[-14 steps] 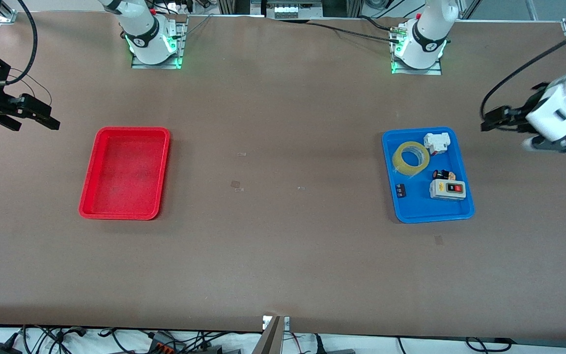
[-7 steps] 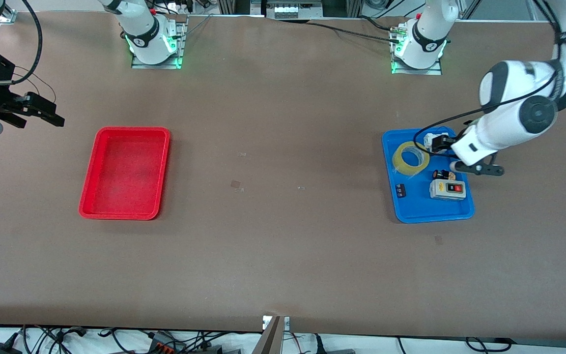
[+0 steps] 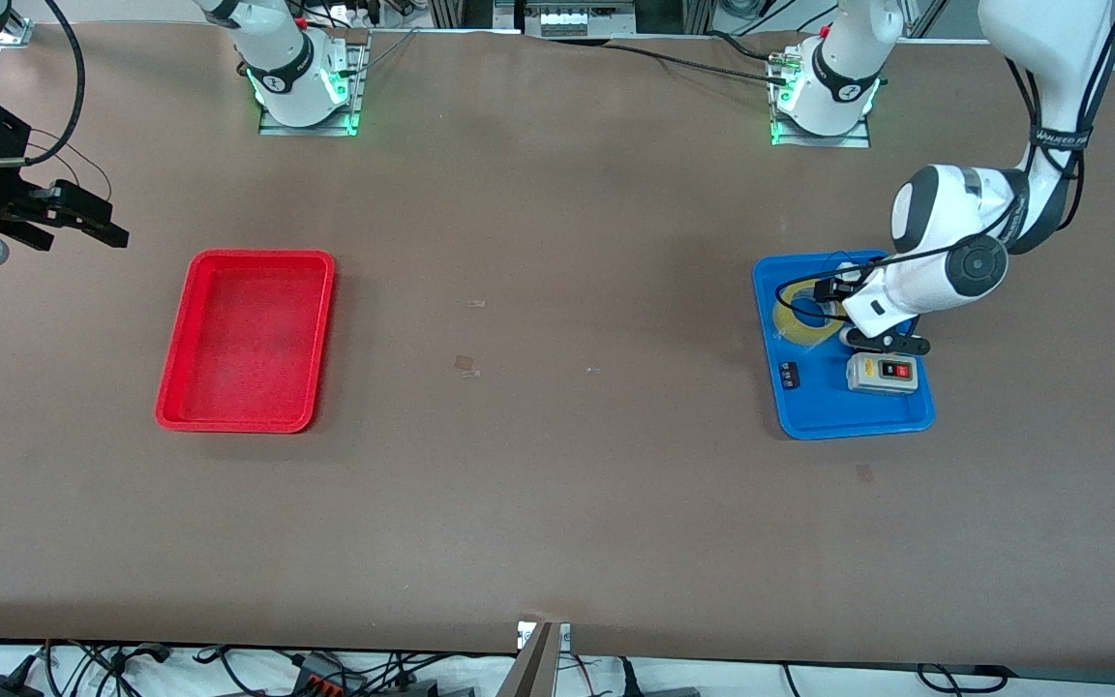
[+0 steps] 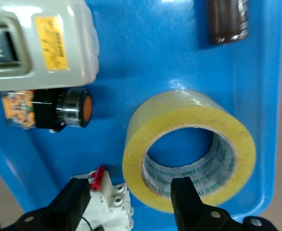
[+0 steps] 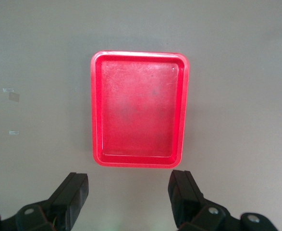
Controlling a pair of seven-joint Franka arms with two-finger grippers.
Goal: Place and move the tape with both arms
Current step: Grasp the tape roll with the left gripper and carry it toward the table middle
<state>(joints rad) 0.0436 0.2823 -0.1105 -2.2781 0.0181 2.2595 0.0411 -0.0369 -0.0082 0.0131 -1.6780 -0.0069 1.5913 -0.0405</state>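
Observation:
The tape [image 3: 784,317], a yellow-tan ring [image 4: 184,120], lies flat in the blue tray [image 3: 838,414] at the left arm's end of the table. My left gripper [image 3: 832,297] is low over it and open [image 4: 131,191]. One finger [image 4: 185,195] reaches into the roll's hollow. The other finger [image 4: 73,198] stands outside the roll, by a white terminal block [image 4: 111,204], so the roll's wall sits between the jaws. My right gripper [image 3: 83,221] waits open [image 5: 128,190] over bare table beside the red tray [image 3: 173,358], at the right arm's end.
In the blue tray [image 4: 145,57] also lie a white-grey switch box [image 3: 882,374] [image 4: 35,43], a black knob part [image 4: 66,109] and a small dark part [image 3: 790,376] [image 4: 227,21]. The red tray [image 5: 96,110] holds nothing. Bare brown table stretches between the trays.
The left arm swung in from the table's end and came down over the blue tray, its jaws now astride the tape's wall. The right gripper barely shifted.

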